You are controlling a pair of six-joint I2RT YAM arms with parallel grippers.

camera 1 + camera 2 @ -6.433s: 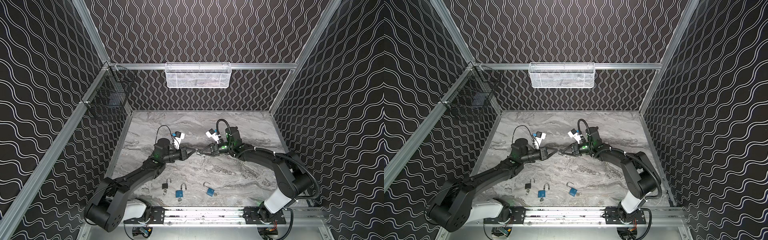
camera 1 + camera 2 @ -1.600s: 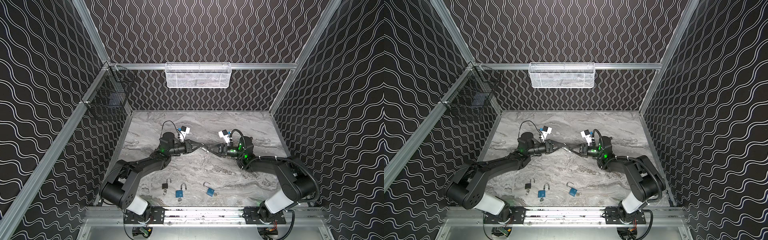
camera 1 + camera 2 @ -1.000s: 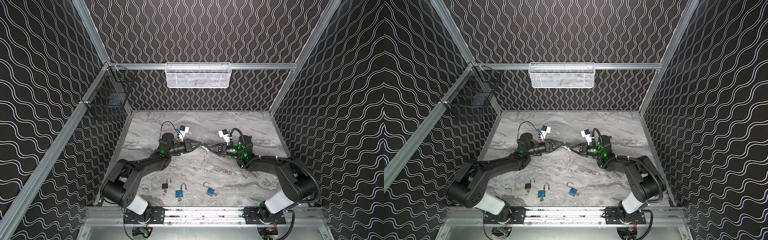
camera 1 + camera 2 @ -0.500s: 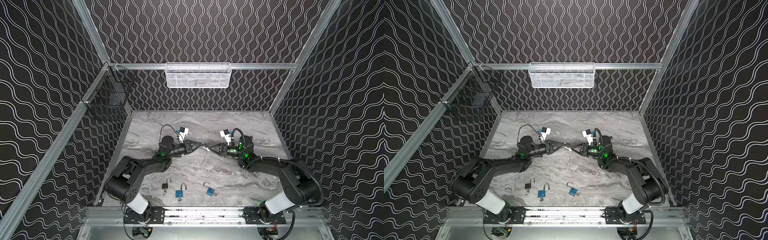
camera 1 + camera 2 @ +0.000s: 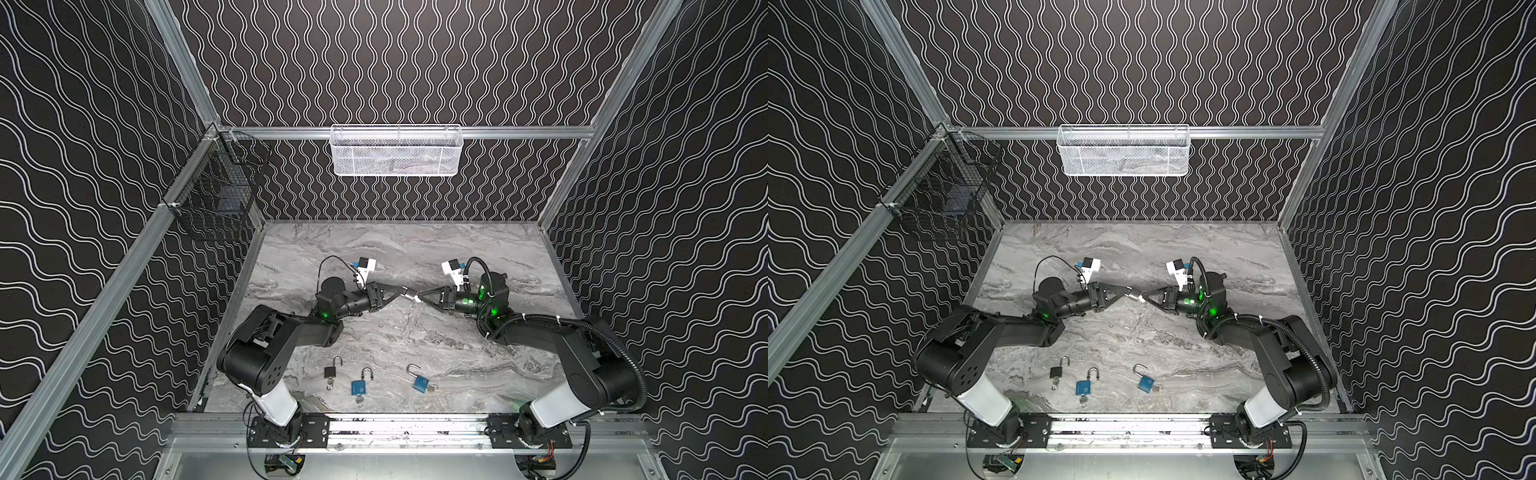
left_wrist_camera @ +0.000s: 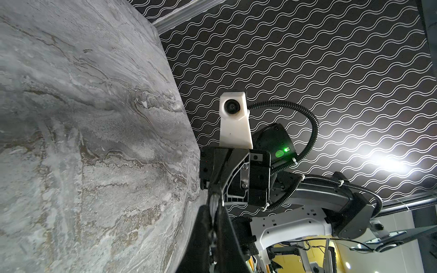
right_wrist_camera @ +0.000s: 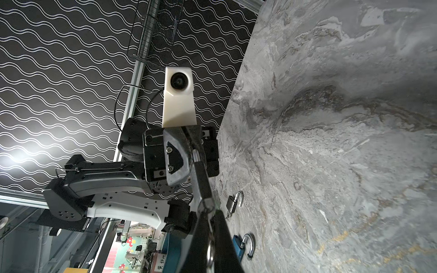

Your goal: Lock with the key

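My two grippers meet tip to tip above the middle of the marble table (image 5: 415, 245). Between the tips sits a small silver padlock (image 5: 409, 295), also seen in a top view (image 5: 1133, 296). The left gripper (image 5: 400, 290) is shut on it; in the left wrist view the silver piece (image 6: 214, 202) shows edge-on between the closed left gripper (image 6: 214, 209) tips. The right gripper (image 5: 420, 296) is shut on the key; in the right wrist view the key's ring (image 7: 205, 205) shows at the closed right gripper (image 7: 209, 211) tips. The key blade is hidden.
Near the front edge lie a black padlock (image 5: 331, 371) and two blue padlocks (image 5: 358, 386) (image 5: 420, 382), shackles open, keys hanging. A white mesh basket (image 5: 397, 150) hangs on the back wall, a black wire basket (image 5: 216, 195) on the left wall.
Both grippers stay shut and tip to tip near the same spot. The left arm's elbow and rear links have shifted a little; the right arm has moved a little too.
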